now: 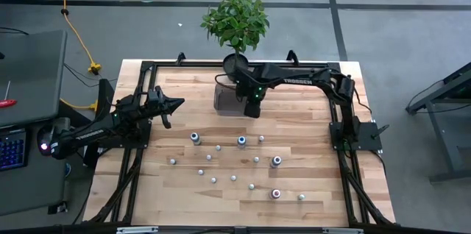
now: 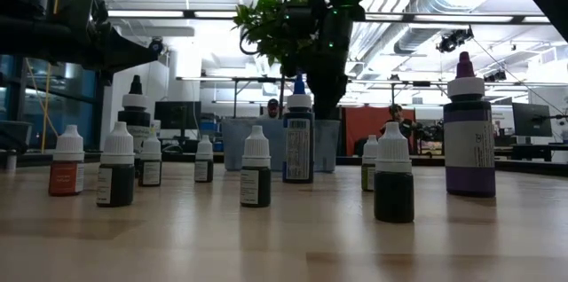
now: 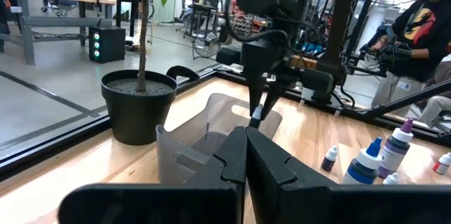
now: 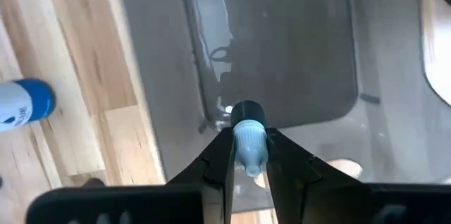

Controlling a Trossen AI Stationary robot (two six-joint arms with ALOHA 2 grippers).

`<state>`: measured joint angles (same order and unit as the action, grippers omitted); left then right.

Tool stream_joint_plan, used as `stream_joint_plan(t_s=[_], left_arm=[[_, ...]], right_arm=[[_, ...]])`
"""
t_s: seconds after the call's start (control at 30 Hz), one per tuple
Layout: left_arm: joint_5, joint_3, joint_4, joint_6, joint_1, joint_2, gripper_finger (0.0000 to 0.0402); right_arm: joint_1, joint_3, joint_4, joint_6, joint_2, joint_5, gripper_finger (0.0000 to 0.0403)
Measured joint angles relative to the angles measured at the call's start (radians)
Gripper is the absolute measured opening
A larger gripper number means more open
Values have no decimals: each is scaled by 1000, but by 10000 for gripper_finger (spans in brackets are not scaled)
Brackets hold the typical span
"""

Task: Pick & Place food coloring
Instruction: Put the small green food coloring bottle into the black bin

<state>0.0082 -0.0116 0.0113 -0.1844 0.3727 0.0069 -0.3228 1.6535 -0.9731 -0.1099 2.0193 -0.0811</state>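
My right gripper [image 1: 252, 109] points down over the clear plastic bin [image 1: 225, 97], near the table's far edge, shut on one tiny food coloring bottle [image 4: 247, 129]. The bottle hangs above the bin's floor [image 4: 296, 55], close to one wall. Several more bottles [image 1: 241, 140] stand upright on their bases on the wooden table, among them a blue-capped one [image 2: 298, 136] and a purple one [image 2: 469, 127]. My left gripper [image 1: 176, 104] is shut and level at the table's left side, with nothing in it. My right gripper pinches the bottle's whitish cap [image 4: 248, 146] between its two fingers, coming from above and pointing down. The dark body [image 4: 246, 113] sticks out below the fingertips. The bottle hangs cap up, clear of the bin.
A potted plant [image 1: 235, 63] stands just behind the bin at the far edge. A black frame [image 1: 147, 68] runs around the table. Bare wood lies between the bin and the standing bottles. People [image 3: 423, 20] are in the room beyond the table.
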Motion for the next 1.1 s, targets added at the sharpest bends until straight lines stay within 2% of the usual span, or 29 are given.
stream_joint_plan(t_s=[0.17,0.5,1.1], left_arm=[[0,0,0,0,0,0,0],[0,0,0,0,0,0,0],[0,0,0,0,0,0,0]], right_arm=[[6,1,19,-24,5,8,55],[-2,3,-48,68,116,7,56],[-3,3,-68,109,126,-4,64]])
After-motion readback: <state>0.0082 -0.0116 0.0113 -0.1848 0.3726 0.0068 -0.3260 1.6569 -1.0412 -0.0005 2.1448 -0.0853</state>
